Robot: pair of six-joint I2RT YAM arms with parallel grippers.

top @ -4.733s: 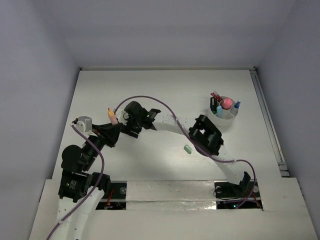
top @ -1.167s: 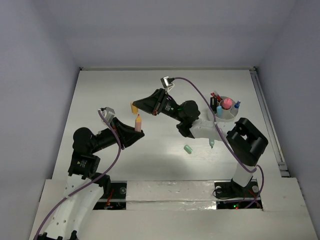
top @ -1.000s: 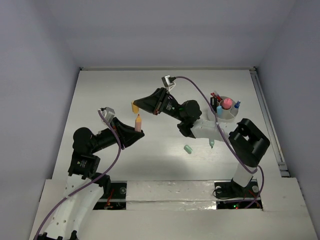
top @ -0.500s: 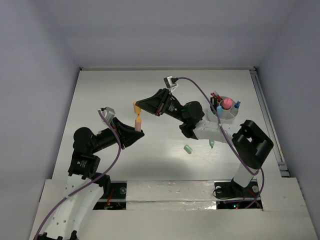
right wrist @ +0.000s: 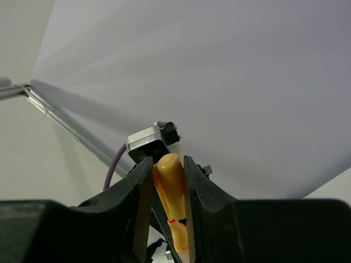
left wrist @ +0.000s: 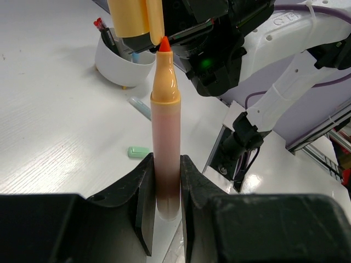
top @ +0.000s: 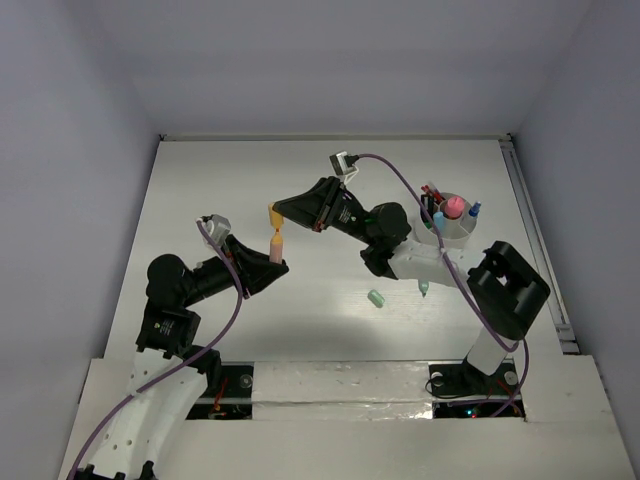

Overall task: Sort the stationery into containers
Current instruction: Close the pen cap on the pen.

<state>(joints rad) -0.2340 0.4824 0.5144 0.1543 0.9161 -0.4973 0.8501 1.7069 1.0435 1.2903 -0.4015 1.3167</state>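
My left gripper [top: 270, 262] is shut on an uncapped orange marker [top: 275, 245], held upright above the table; it also shows in the left wrist view [left wrist: 166, 137]. My right gripper [top: 278, 212] is shut on the marker's orange cap [top: 271, 212], right over the red tip [left wrist: 163, 44]. In the right wrist view the cap [right wrist: 171, 183] sits between the fingers [right wrist: 142, 203]. The whitish cup [top: 447, 228] at the back right holds several pens, markers and a pink-capped bottle [top: 454, 207]. A mint marker cap and a mint marker [top: 423, 288] lie on the table.
The white table [top: 330, 170] has walls at the back and sides and a rail [top: 535, 240] along the right edge. The right arm [top: 400, 250] stretches across the middle, and its purple cable loops above the cup.
The right gripper has brought the cap a little right until it sits just above the marker's tip. The left gripper has held the marker still.
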